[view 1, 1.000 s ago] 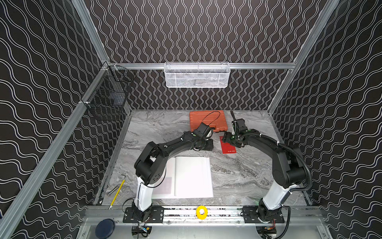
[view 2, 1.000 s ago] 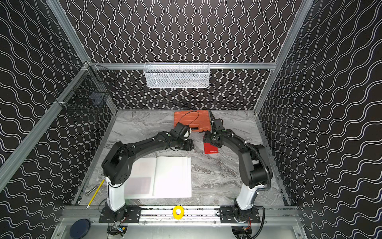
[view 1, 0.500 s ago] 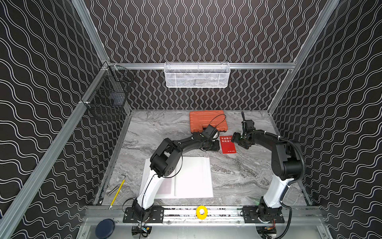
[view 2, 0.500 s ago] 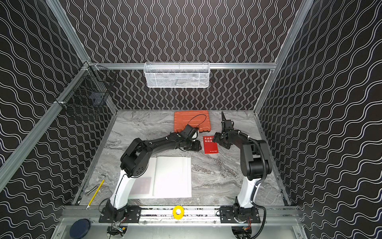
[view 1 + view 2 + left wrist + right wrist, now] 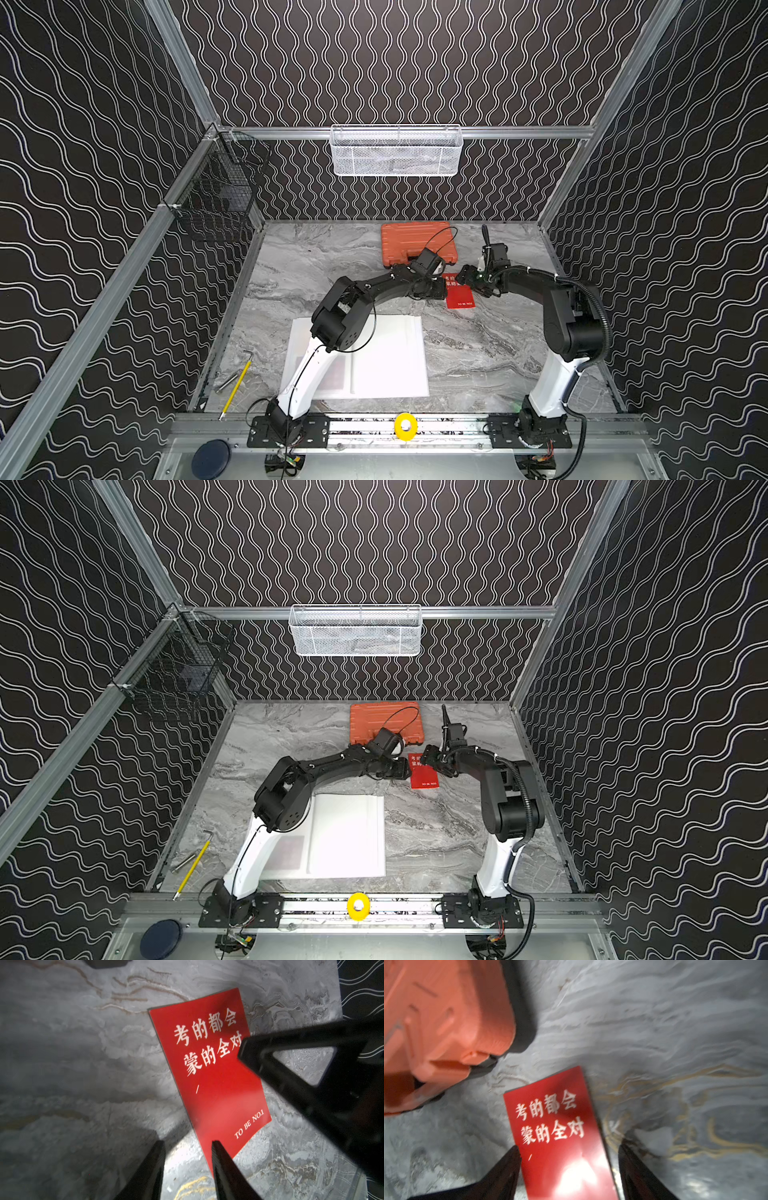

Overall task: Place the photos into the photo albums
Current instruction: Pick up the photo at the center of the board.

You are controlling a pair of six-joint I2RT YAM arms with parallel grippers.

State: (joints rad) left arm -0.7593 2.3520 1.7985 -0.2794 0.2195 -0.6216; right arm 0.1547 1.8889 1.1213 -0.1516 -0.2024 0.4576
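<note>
While the red card [image 5: 459,296] lies flat on the marble table [image 5: 316,266] near the orange case [image 5: 409,241] in both top views, its white writing is too small to read there. The left gripper [image 5: 441,287] and right gripper [image 5: 466,277] crowd over its far end from either side, and how their jaws stand cannot be told from above. The open white album [image 5: 386,361] lies well apart, toward the front. The left arm [image 5: 345,316] half hides its left page, where a faint reddish rectangle shows through. From the left wrist, the card [image 5: 216,1076] reads 考的都会 / 蒙的全对 and "TO BE NO.1". The left gripper's fingers [image 5: 149,1169] stand apart over bare table, one tip over the card's corner, pinching nothing. A black finger of the right gripper covers the card's edge beside 对. From the right wrist, the picture is blurred. The heading is legible, but glare and the frame's edge swallow the card's [image 5: 556,1136] lower part. The right fingers [image 5: 504,1172] are spread on either side of it.
</note>
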